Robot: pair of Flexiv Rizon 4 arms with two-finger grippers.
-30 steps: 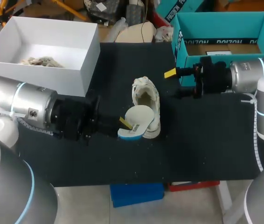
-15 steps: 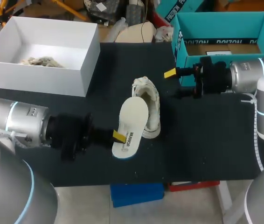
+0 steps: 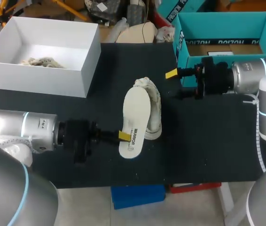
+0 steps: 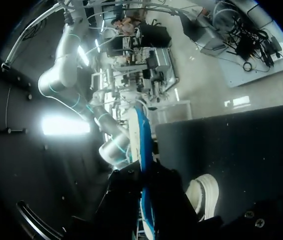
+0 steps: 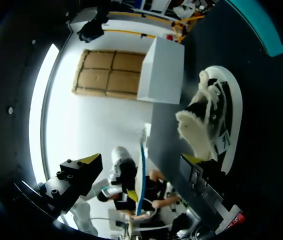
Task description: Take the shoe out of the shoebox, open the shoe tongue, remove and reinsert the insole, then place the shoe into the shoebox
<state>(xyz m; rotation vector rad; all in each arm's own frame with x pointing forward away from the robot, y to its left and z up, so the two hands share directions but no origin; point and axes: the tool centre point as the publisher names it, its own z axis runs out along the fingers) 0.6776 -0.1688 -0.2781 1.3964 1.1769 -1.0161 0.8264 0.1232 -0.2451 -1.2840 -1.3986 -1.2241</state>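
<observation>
Now the left gripper point(image 3: 123, 135), pinching the flat cream insole point(image 3: 136, 115), swings it toward twelve o'clock over the white sneaker point(image 3: 155, 107); the right gripper point(image 3: 171, 84) stays spread, empty.

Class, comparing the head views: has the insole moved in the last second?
Yes. Held by the left gripper, the insole has swung from the near end of the shoe to lie lengthwise over it.

Matte black table point(image 3: 208, 150)

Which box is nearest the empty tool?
The teal box; the empty right tool sits by its front wall. The white box is far off.
</observation>
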